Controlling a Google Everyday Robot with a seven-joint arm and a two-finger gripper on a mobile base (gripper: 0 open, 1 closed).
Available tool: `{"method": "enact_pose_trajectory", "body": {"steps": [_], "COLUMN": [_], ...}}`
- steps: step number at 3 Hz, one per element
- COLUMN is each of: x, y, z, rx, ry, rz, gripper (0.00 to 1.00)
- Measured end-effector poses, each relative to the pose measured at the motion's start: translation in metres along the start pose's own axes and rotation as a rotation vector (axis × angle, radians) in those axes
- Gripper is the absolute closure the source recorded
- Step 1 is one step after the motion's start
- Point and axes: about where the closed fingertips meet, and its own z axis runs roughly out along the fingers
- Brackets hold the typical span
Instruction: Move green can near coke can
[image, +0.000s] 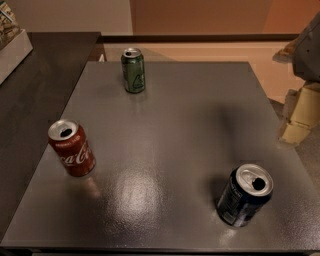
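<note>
Hovering right of table (190, 110): claw (301, 114).

Glossy table (175, 125), metal green can (133, 72), matt claw (299, 120) right

Dim, warm light is cast; soft glare is spread across the table (190, 95) front; the gripper (299, 120) is lit pale at the right edge.

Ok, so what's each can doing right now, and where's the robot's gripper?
Green can: standing up, far side of the table.
Coke can: standing up, top open, left side.
Dark blue can: standing up, top open, near right.
Gripper: at the right edge, away from all cans.
</note>
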Motion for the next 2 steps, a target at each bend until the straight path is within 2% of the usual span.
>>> {"method": "enact_pose_trajectory", "body": {"steps": [2], "x": [-0.0038], "y": [-0.0049], "z": [0.0009], "rx": [-0.009], "ry": [-0.022], "rz": [0.011], "gripper": [0.0]}}
